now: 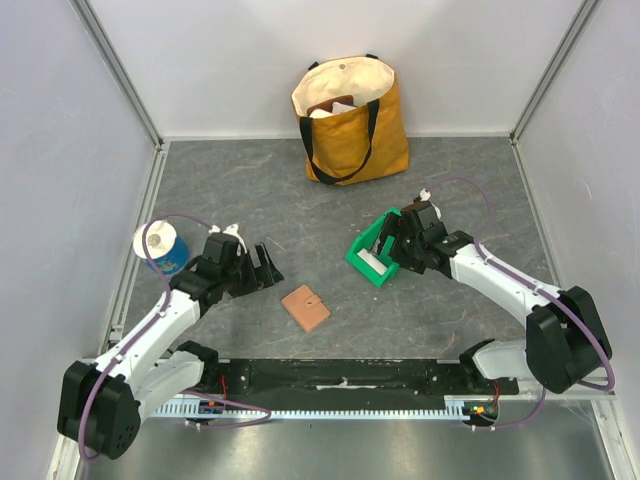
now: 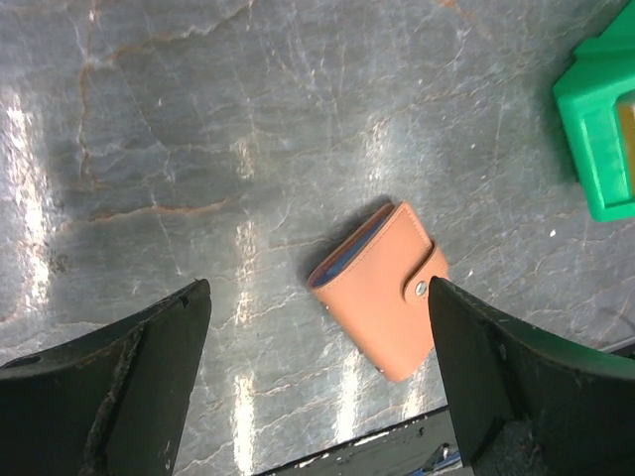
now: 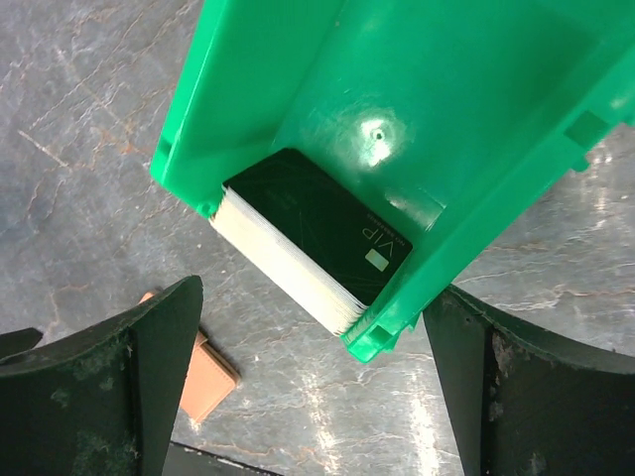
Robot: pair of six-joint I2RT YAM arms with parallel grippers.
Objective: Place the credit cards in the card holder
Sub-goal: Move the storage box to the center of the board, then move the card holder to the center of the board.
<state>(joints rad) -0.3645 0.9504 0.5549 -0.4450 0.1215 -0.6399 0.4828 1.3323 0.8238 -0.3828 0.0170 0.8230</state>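
The terracotta-brown card holder [image 1: 306, 307] lies flat and snapped closed on the table, its blue lining showing at one edge [image 2: 385, 288]. A stack of credit cards [image 3: 316, 235], a black one on top over white edges, sits in the open front of the green bin [image 1: 372, 255]. My left gripper [image 1: 262, 264] hovers open to the left of the card holder, which lies between its fingers [image 2: 159, 357] in the left wrist view. Open too, my right gripper [image 1: 392, 240] hangs over the bin, just above the cards, with nothing between its fingers [image 3: 149, 347].
A yellow tote bag [image 1: 350, 118] with black handles stands at the back centre. A blue and white tape roll [image 1: 162, 246] sits at the left by the wall. The black rail [image 1: 340, 378] runs along the near edge.
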